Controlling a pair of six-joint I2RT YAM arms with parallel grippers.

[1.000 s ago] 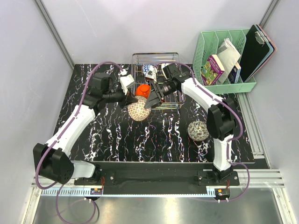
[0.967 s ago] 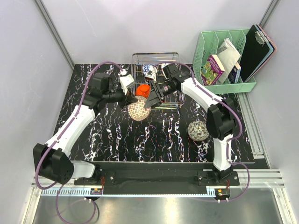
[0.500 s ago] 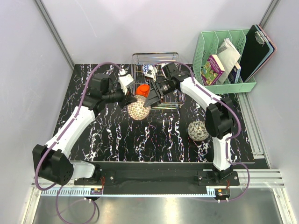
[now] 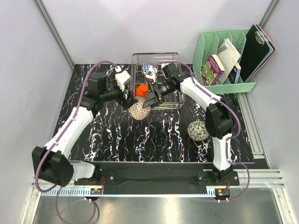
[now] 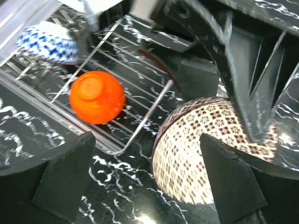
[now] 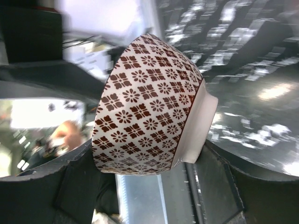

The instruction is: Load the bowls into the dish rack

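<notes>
Since earlier frame: left fingers sprung wide, releasing net-pattern bowl; bowl shifted slightly toward dish rack. Now right fingers clamp that bowl across its sides, at rack's near edge. Already in rack: orange bowl, one blue-white bowl. Left to do: mottled bowl on table. Fifth not seen. Judged roughly halfway.

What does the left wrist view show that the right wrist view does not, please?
Only the left wrist view shows the orange bowl and a blue-and-white bowl in the wire rack. Only the right wrist view shows the white foot of the brown-patterned bowl. Both show that brown-patterned bowl.
</notes>
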